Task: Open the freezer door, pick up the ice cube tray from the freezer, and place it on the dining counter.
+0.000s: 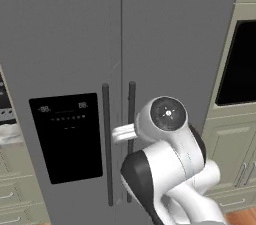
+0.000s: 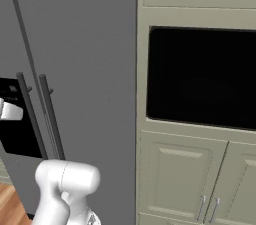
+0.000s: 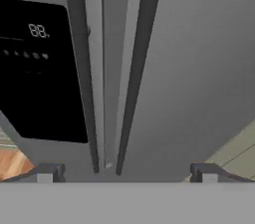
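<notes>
Nothing of the task is done yet, judging by how things stand. The freezer door (image 1: 65, 94) is shut, flush with the plain door (image 1: 170, 59) beside it, so the freezer, tray and counter are all hidden from here. Opening the door, taking the tray out and carrying it to the counter are all left.

The gripper (image 3: 127, 170) faces the fridge front tilted well downward, its jaws spread as wide as they go, with nothing between them. In the hand view the two dark tips sit far apart at the bottom. Both bar handles rise straight ahead between them: the freezer handle (image 3: 83, 73) just left of centre, the other handle (image 3: 137, 73) just right of it, the door seam between the two. The black dispenser panel (image 3: 37, 68) lies further left of the hand. The handles' lower ends look close to the tips, but the hand touches neither.

From the left base view the arm (image 1: 165, 169) is folded, elbow low and wrist raised, the hand pointing forward and down at about mid-height of the handles. To open the freezer, the hand would probably need to shift slightly left, so that only the freezer handle falls between the jaws.
</notes>
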